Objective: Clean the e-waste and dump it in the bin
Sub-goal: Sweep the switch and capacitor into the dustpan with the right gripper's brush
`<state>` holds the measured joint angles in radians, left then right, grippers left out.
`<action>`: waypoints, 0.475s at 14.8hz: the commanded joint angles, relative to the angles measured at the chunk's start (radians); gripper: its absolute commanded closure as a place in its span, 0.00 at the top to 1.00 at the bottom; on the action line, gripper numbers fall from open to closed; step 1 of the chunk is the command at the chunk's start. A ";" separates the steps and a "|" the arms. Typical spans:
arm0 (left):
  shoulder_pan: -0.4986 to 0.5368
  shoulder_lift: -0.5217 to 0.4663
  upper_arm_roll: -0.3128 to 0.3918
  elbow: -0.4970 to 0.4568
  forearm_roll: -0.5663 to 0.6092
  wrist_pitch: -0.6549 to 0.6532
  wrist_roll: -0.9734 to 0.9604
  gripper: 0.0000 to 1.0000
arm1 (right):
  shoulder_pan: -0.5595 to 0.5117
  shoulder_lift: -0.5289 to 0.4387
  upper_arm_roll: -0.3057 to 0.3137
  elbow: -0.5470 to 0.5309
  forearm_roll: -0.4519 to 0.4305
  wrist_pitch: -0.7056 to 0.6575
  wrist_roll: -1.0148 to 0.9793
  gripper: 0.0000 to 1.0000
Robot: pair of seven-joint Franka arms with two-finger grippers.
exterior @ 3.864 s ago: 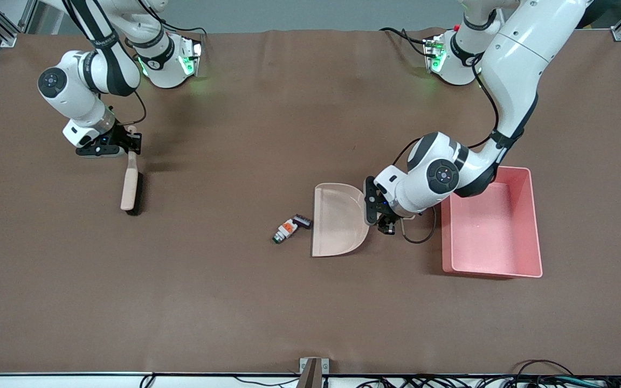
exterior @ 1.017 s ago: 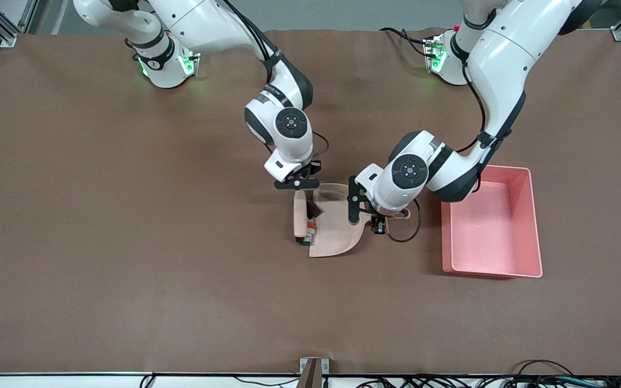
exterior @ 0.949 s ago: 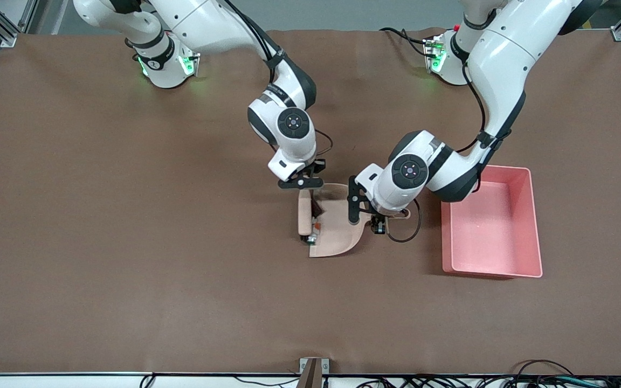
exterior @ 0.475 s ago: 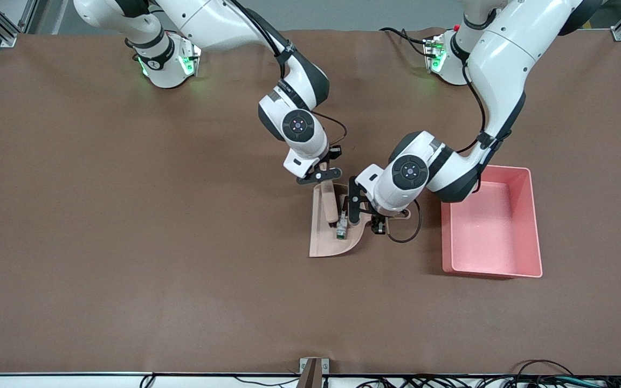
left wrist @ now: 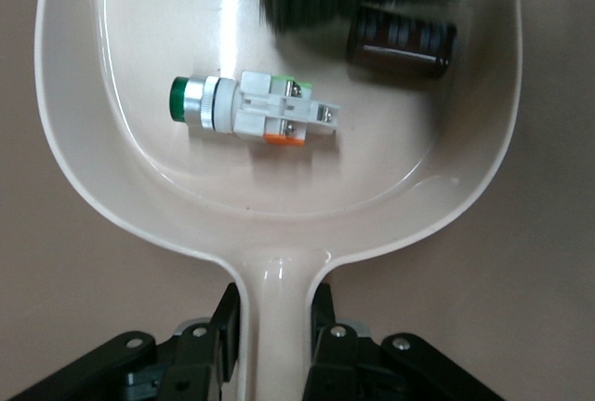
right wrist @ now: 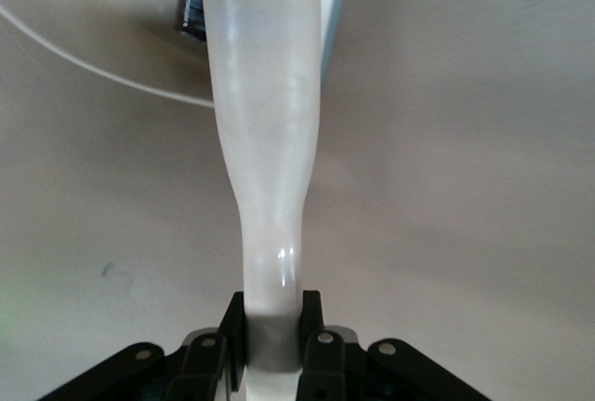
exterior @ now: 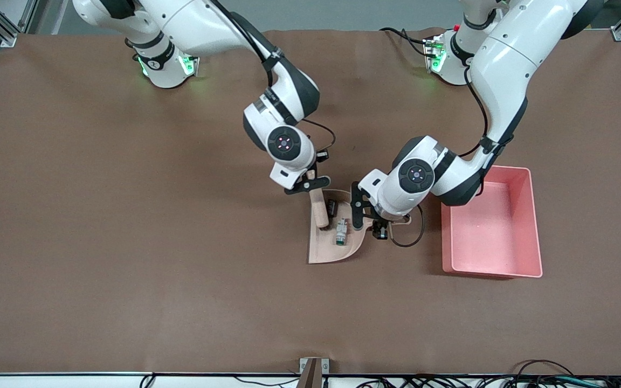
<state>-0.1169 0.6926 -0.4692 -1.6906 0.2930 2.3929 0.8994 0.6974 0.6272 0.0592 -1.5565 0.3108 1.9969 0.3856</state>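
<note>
E-waste (left wrist: 249, 114) lay loose in the dustpan (exterior: 322, 249), whose handle the left gripper (left wrist: 274, 345) had its jaws clenched on, while the right gripper (right wrist: 271, 336) had its jaws clenched on the brush (exterior: 319, 210) over the pan. Outward, the pink bin (exterior: 532, 226) sat on the tabletop beside the left arm. Light, stiff and smooth, the piece would likely slide freely, so carrying by the pan's handle seemed best; the black part (left wrist: 402, 40) was half hidden under bristles.

Both arms reach in toward mid-surface, wrists bent steeply down. The right gripper (exterior: 310, 188) is clamped tight, and close beside it the left gripper (exterior: 383, 222) is clamped too.
</note>
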 commanded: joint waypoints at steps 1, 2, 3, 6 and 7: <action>0.003 0.025 -0.006 0.019 0.015 0.057 -0.010 0.00 | -0.064 -0.102 0.001 -0.046 0.021 -0.073 -0.024 0.01; 0.003 0.028 -0.006 0.017 0.015 0.086 -0.002 0.00 | -0.094 -0.133 0.001 -0.077 0.021 -0.076 -0.022 0.00; 0.003 0.030 -0.009 0.017 0.015 0.112 0.006 0.00 | -0.128 -0.170 -0.001 -0.117 0.021 -0.078 -0.019 0.00; 0.003 0.028 -0.026 0.020 0.014 0.161 0.010 0.00 | -0.272 -0.289 -0.002 -0.249 0.013 -0.090 -0.027 0.01; 0.006 0.028 -0.032 0.020 0.012 0.172 0.012 0.00 | -0.306 -0.326 -0.004 -0.279 0.008 -0.116 -0.030 0.00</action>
<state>-0.1178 0.7155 -0.4783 -1.6890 0.2930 2.5375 0.9039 0.4808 0.4311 0.0404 -1.6919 0.3104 1.8945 0.3753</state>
